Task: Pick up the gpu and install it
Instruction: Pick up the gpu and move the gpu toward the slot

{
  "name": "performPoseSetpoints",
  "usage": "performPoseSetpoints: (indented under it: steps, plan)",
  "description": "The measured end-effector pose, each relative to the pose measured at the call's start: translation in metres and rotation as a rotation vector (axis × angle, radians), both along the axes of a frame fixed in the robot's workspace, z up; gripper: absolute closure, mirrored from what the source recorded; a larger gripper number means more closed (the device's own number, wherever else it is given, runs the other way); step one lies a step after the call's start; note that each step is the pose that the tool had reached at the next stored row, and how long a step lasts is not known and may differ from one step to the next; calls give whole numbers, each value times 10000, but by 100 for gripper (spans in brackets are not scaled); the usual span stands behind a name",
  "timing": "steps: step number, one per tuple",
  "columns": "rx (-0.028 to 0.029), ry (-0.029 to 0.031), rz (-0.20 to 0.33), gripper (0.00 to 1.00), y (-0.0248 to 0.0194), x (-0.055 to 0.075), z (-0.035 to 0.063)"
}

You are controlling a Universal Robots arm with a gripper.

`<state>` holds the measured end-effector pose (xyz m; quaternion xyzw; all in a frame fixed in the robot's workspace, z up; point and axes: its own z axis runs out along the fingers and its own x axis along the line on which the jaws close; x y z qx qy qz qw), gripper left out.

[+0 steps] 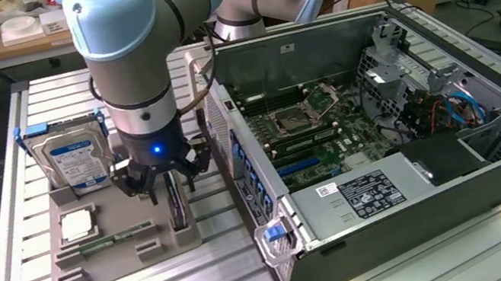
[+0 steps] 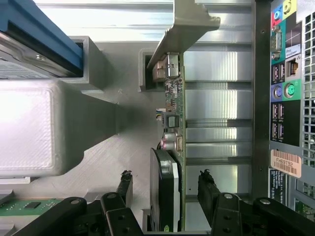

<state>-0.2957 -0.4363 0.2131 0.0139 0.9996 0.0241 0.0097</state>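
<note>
Jaws stood wide open, we saw, one each side of the gpu [image 2: 170, 128], touching neither face. Our gripper [image 2: 165, 173] hung low over the tray [image 1: 107, 262], where the gpu stood on edge beside the case [image 1: 393, 185].

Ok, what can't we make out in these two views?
- Exterior view: thin dark gpu card mostly hidden behind the open black gripper.
- Wrist view: card seen edge-on, so its faces are unreadable; fan end cut off by the frame edge.
- Exterior view: green motherboard slots inside the open grey computer case too small to tell apart.
</note>
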Motion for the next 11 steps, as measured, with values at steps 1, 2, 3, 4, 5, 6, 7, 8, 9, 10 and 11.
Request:
performPoseSetpoints:
  steps: [1, 2, 3, 4, 5, 6, 7, 8, 9, 10, 11]
  plan:
    - [-2, 1, 0, 35, 0, 0, 1]
    - [-3, 2, 0, 35, 0, 0, 1]
    - [-2, 2, 1, 35, 0, 0, 1]
    - [-3, 2, 0, 35, 0, 0, 1]
    - [-3, 2, 1, 35, -1, 0, 2]
    - [-3, 2, 1, 35, 0, 0, 2]
    - [-3, 2, 0, 35, 0, 0, 2]
    - [-3, 2, 0, 35, 0, 0, 2]
    - [-3, 2, 0, 35, 0, 0, 2]
    - [-3, 3, 0, 35, 0, 0, 2]
    - [-3, 2, 1, 35, 0, 0, 2]
